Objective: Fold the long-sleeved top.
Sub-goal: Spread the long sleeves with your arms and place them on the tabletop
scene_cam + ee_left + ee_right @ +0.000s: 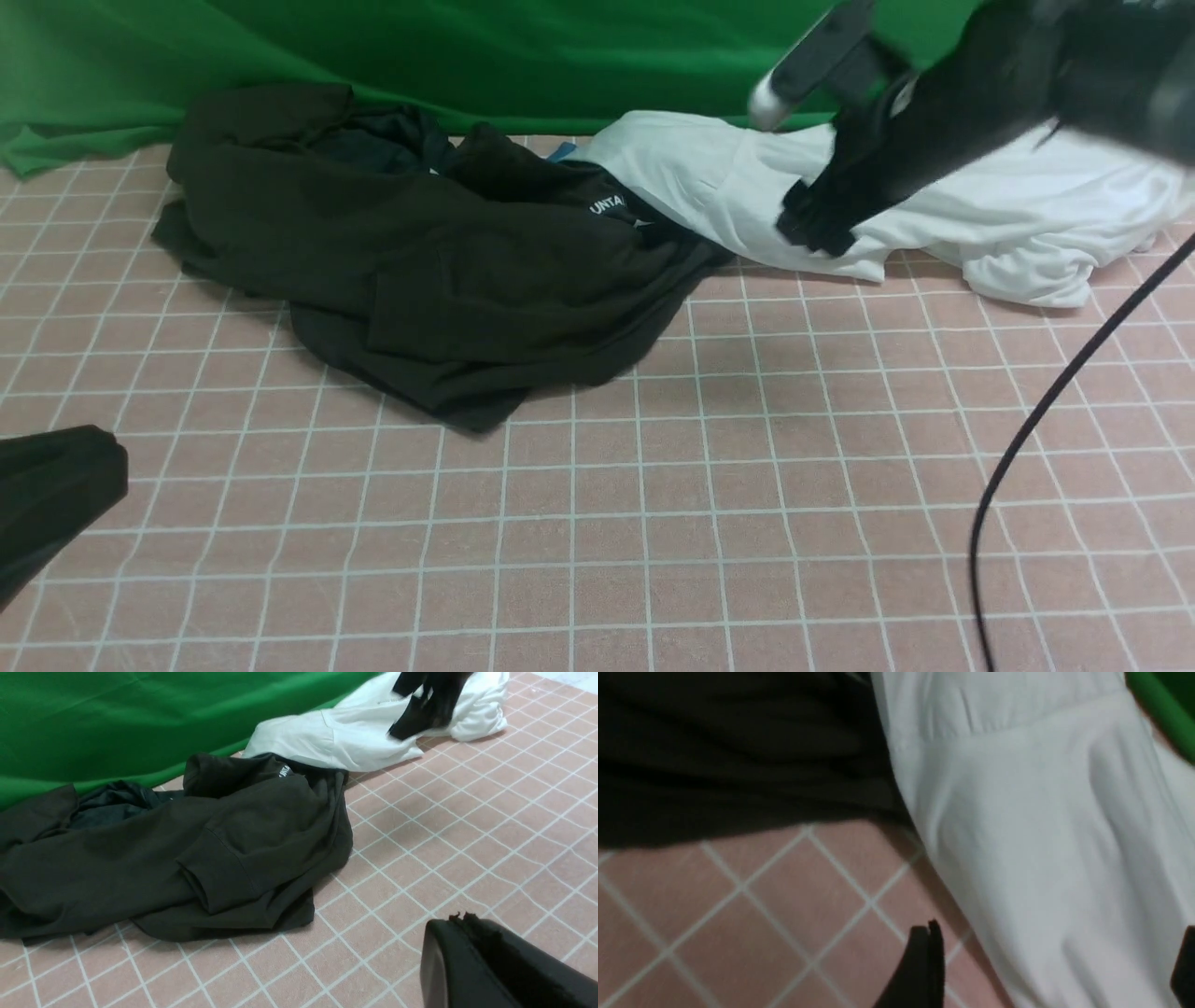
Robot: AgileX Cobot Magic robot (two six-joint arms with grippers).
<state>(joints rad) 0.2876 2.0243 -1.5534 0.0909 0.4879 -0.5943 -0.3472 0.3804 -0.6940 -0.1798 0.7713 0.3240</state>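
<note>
Long-sleeved top (448, 271) lies in a crumpled, unfolded heap from upper left to centre of the front view, on the checked mat (747, 485).
Right gripper (820, 227), upper right, is blurred; its jaws are spread wide over the white tee (1008, 224), pinching nothing. Left gripper (89, 462), lower-left corner, has jaws pressed together, well apart from the top. One cuffed sleeve (219, 877) lies across the heap.

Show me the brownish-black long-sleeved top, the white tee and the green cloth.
Brownish-black long-sleeved knit top (467, 271): front view, crumpled middle.
White tee (700, 187): front view, smooth fabric.
Green cloth (467, 47): front view, backdrop middle.
</note>
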